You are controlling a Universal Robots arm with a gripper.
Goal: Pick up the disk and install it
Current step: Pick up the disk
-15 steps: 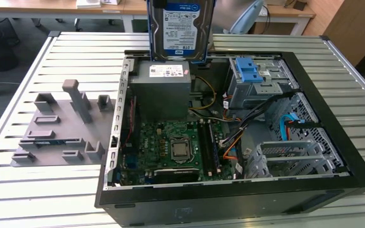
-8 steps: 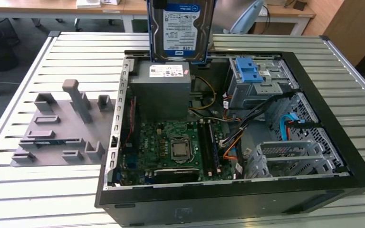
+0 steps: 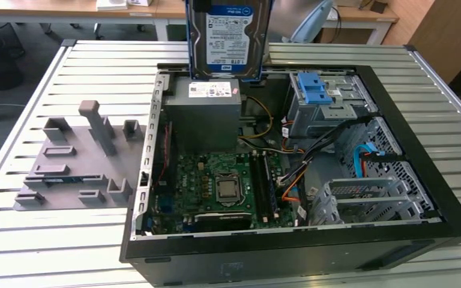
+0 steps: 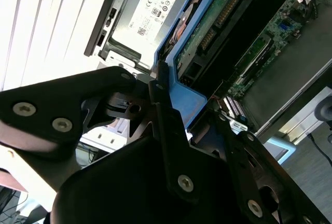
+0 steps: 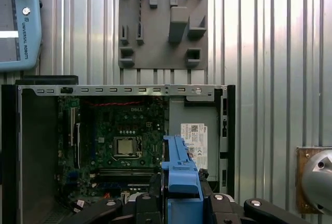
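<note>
The disk (image 3: pixel 227 37) is in the air. It stands on edge with its label toward the exterior camera, above the far wall of the open case (image 3: pixel 422 240). It is just over the power supply (image 3: pixel 202 114) and does not touch it.

The tool (image 5: pixel 181 206) is closed on the disk: in both wrist views its black fingers (image 4: pixel 162 111) press the blue bracket (image 5: pixel 180 175) from two sides. So I judge the picking up as done.

The installing is not done, because the disk sits in no bay. The cage (image 3: pixel 326 99) with the blue latch lies to the exterior view's right of the disk and lower, apart from it. Whether its slot is free I cannot tell. A grey holder plate (image 3: pixel 70 162) stands on the desk (image 3: pixel 54 240) beside the case, well apart from the disk.
</note>
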